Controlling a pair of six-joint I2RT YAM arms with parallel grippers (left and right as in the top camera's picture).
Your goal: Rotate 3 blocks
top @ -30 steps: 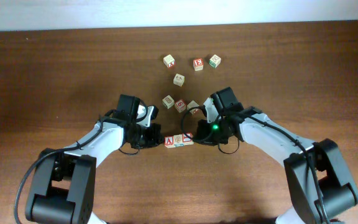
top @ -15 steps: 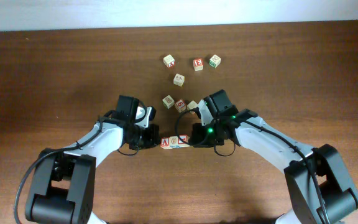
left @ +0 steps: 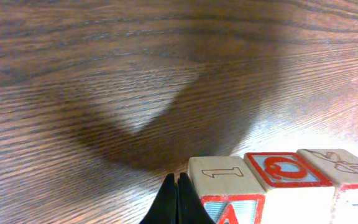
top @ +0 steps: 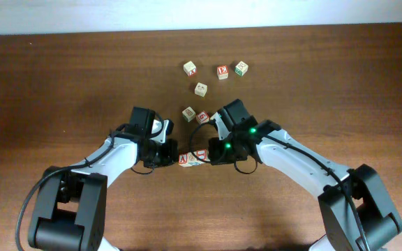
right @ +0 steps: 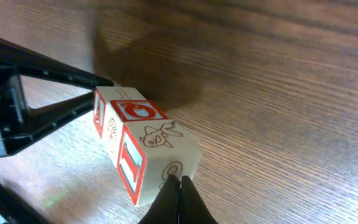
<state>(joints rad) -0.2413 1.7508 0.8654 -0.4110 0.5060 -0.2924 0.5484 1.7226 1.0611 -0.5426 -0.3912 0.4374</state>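
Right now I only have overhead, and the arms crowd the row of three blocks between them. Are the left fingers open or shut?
Observer: Shut. In the left wrist view the left fingers meet in one closed tip right beside the end block, which has a red A on its side. I can't confirm contact.
Operator: Right side?
Observer: The right fingers are shut too. Their tip sits at the lower edge of the other end block, which shows a red I on the face towards that camera.
Operator: Top of the one between them?
Observer: The middle block has a red-bordered top face with a red letter on blue. It looks like a Q.
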